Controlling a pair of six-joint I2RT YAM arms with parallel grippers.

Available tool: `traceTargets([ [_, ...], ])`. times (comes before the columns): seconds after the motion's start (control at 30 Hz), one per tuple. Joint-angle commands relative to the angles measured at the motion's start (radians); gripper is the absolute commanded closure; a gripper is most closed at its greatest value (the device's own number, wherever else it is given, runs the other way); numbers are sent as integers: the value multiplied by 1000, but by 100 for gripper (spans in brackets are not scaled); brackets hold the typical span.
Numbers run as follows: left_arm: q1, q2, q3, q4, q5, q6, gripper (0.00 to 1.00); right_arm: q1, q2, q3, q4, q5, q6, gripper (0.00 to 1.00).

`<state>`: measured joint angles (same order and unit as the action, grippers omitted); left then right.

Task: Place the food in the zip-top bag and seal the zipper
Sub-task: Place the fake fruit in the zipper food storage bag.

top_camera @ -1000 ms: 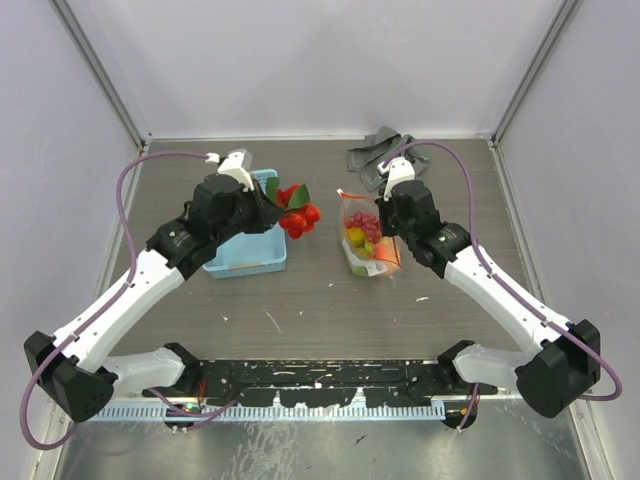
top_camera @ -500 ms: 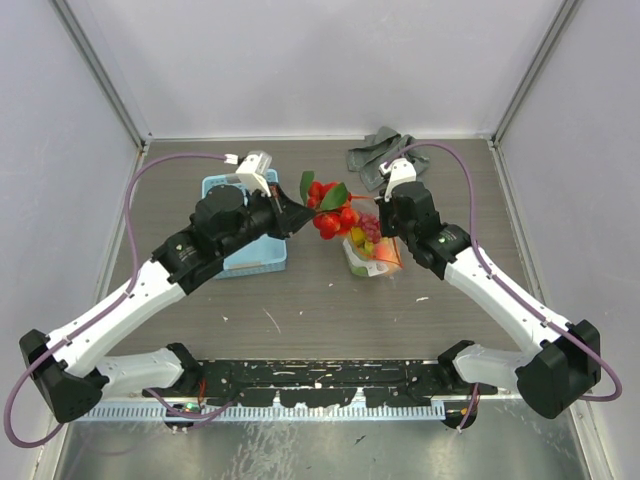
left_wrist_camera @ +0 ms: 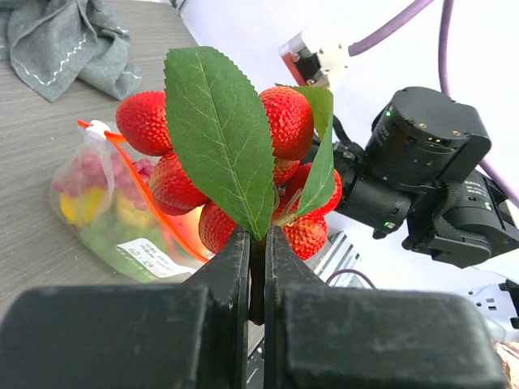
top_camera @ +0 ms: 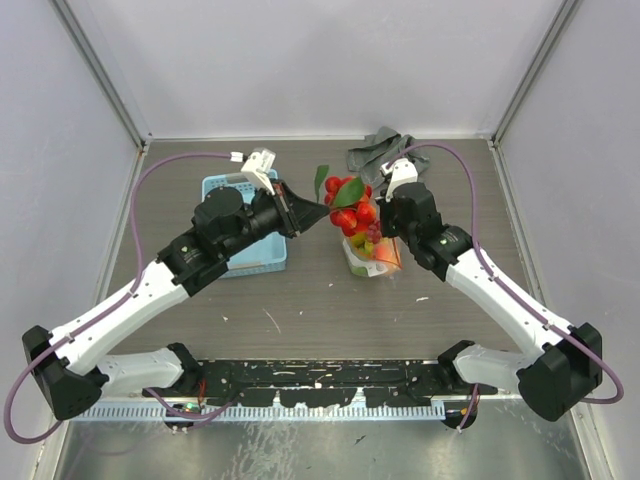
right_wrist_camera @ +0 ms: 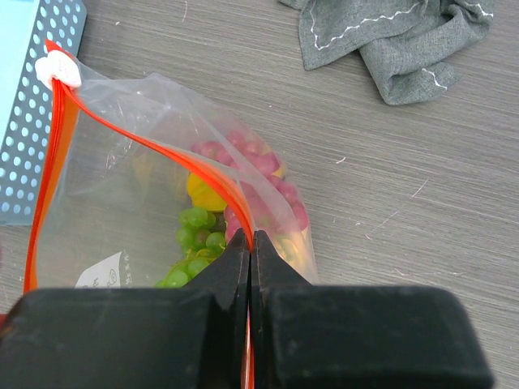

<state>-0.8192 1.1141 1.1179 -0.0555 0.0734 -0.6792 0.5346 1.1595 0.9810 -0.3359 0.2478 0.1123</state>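
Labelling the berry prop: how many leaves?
2. A broad leaf in front of the strawberries, a narrower leaf right of it in the left wrist view; more may hide behind.

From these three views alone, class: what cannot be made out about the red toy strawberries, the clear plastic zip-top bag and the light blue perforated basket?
- Top view: light blue perforated basket inside, mostly covered by the left arm.
- Top view: clear zip-top bag mouth, hidden under red toy strawberries.
- Left wrist: strawberry stem, buried inside the shut left gripper.
- Right wrist: bag's near end, behind right gripper; label print too small.
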Motion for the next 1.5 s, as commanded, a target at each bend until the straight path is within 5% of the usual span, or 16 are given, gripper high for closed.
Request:
traceTargets([
  [0.0, -6, 9, -19, 114, 20, -36, 100, -1, -37, 1, 62, 1, 19, 100],
  [0.57, -8, 57, -17, -69, -53, -30, 100, -1, -40, -7, 82, -8, 39, 100],
  [1.1, -25, 84, -33, 217, 98, -69, 100, 0, -30, -13, 105, -59, 58, 100],
  [1.47, -26, 123, -72, 87, 14, -52, 100, -2, -41, -20, 110, -59, 60, 100],
])
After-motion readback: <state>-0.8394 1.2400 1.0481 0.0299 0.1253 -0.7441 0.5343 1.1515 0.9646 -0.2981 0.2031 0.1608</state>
